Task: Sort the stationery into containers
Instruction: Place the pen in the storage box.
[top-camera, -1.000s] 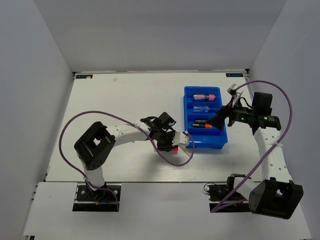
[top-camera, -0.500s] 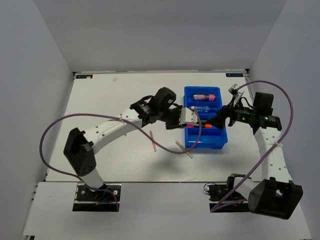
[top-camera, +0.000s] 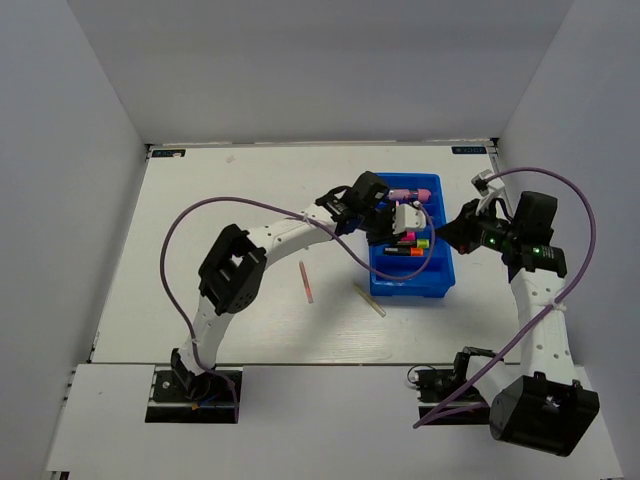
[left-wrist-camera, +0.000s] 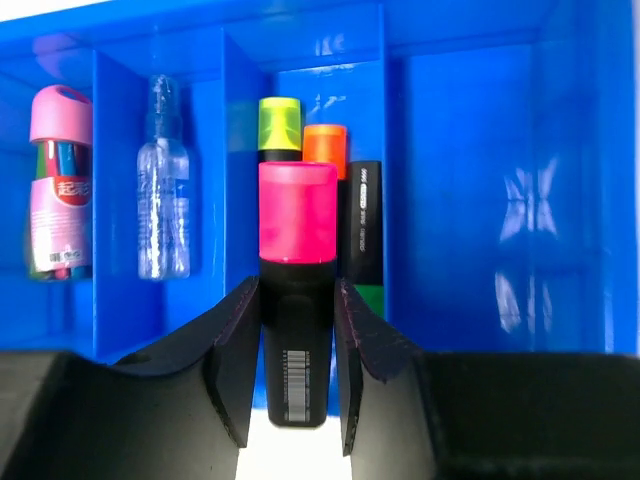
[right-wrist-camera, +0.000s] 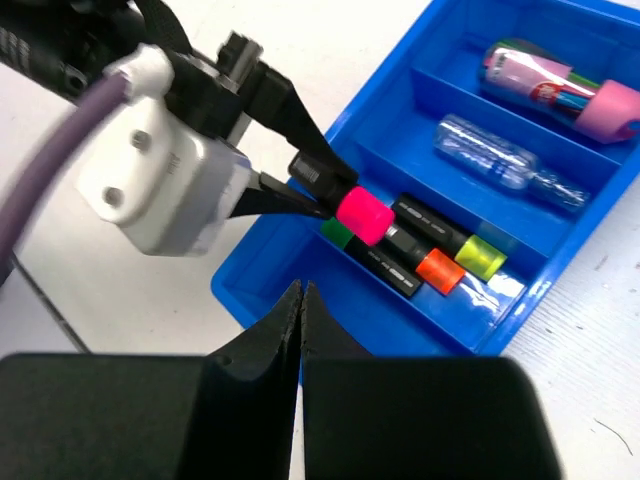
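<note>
**Desk:** Whereabouts of the pink-ended highlighter (left-wrist-camera: 297, 215)?

**Field:** Over the blue tray (left-wrist-camera: 480, 200), at the third compartment from the far end, pink end toward the right rim. Hard to tell whether resting on the markers below or hanging just above them.

**Desk:** And underneath?

**Field:** Lying side by side in that same compartment: yellow-ended highlighter (left-wrist-camera: 280, 125), orange-ended highlighter (left-wrist-camera: 325, 140), green-ended highlighter (left-wrist-camera: 365, 235). One compartment farther, a small clear bottle (left-wrist-camera: 162, 210). In the farthest, a pink tube (left-wrist-camera: 58, 190).

**Desk:** Outside the tray?

**Field:** On the white table (top-camera: 220, 220), near and left of the tray: a pinkish stick (top-camera: 306, 282) and a pale stick (top-camera: 369, 300), apart from each other, neither touched.

**Desk:** Anything blocking the view?

**Field:** From above, yes. Tray's left-middle part covered by the left arm's wrist and its white housing (right-wrist-camera: 160, 170). Near compartments crossed by a looping purple cable (right-wrist-camera: 40, 160).

**Desk:** Jaws, then?

**Field:** Left gripper (left-wrist-camera: 297, 300): jaws part-spread, pinching the pink-ended highlighter's black barrel from both sides. Right gripper (right-wrist-camera: 301, 295): jaws pressed together, gripping nothing, hovering just beside the tray's right rim, tips aimed toward the highlighter compartment.
</note>
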